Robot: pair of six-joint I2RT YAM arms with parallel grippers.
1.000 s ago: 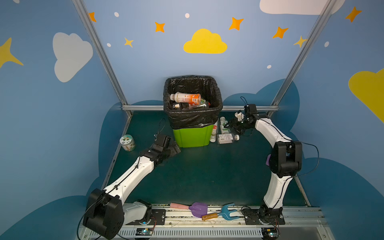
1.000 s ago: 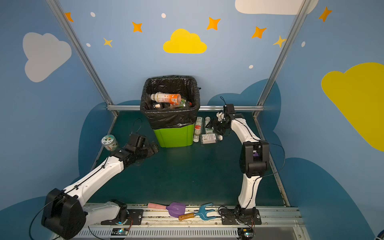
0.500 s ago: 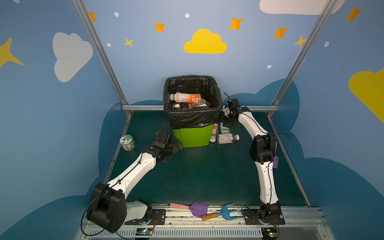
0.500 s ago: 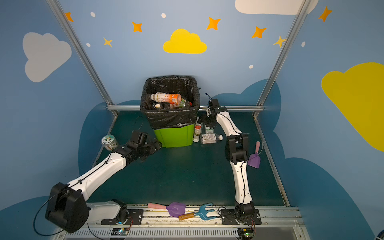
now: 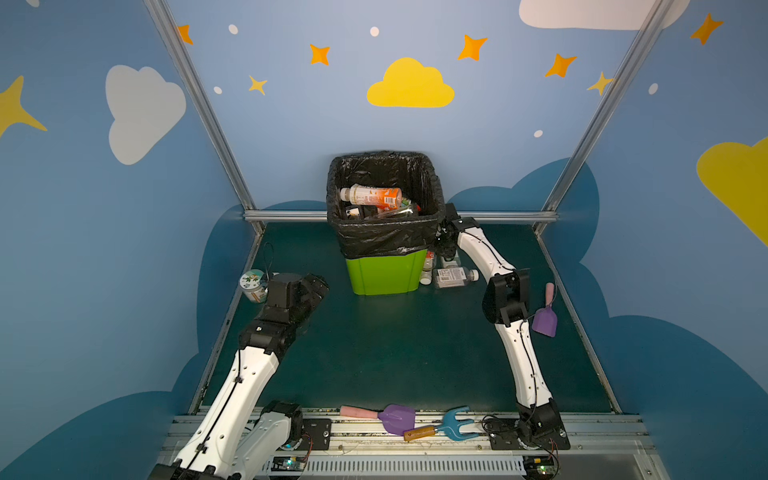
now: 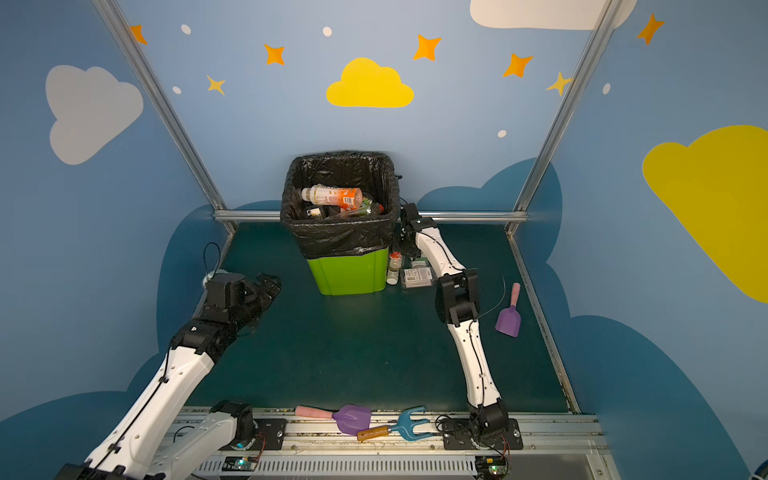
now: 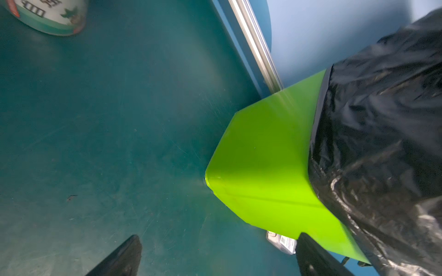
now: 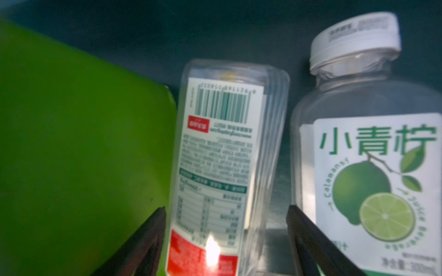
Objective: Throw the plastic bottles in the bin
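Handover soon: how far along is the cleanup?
Done: several bottles lie in the bin, an orange-labelled bottle topmost. In hand: nothing; the right gripper, jaws open, straddles a red-labelled bottle; the left gripper is open, empty. Left: the floor bottles beside the bin, including a lime-labelled bottle.

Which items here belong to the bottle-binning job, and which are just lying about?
Job: bin; orange-label bottle inside it; red-label bottle and lime-label bottle on the floor beside it.
Lying about: jar at the left edge; purple shovel near the right edge; second purple shovel and blue rake at the front rail.
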